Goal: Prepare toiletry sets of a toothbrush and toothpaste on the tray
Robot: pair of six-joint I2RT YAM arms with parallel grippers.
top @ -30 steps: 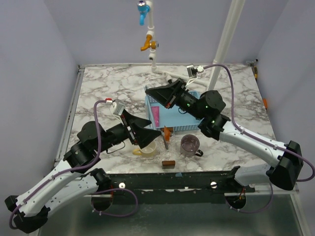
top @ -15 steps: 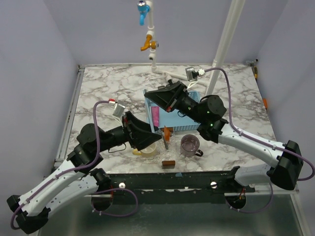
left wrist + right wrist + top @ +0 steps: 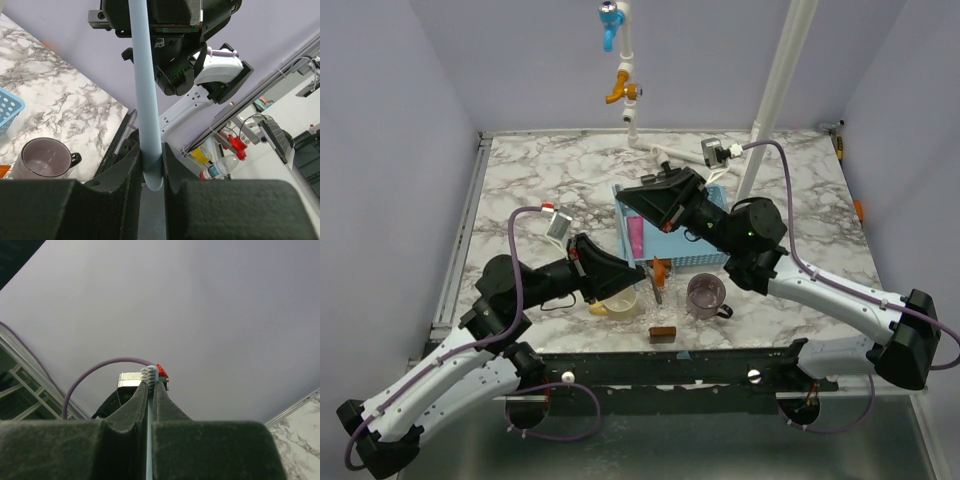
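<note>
Both grippers are shut on the pale blue toothbrush [image 3: 145,95], which spans between them. My left gripper [image 3: 151,167] pinches the rounded end of its handle. My right gripper [image 3: 150,387] clamps just below the bristle head [image 3: 150,374]. In the top view the left gripper [image 3: 640,267] and right gripper [image 3: 626,198] face each other over the left end of the blue tray [image 3: 705,258], where the brush is hard to make out. The orange item [image 3: 660,271] stands at the tray's front edge, beside the left gripper.
A purple mug [image 3: 706,295] and a cream cup [image 3: 618,303] sit in front of the tray, with a small brown block [image 3: 663,333] near the table's front edge. A pink item [image 3: 635,236] lies in the tray. A white pole [image 3: 775,90] rises at the back right.
The left gripper has gone from open to shut on the toothbrush handle. The right arm, still holding the brush head, has risen slightly.
</note>
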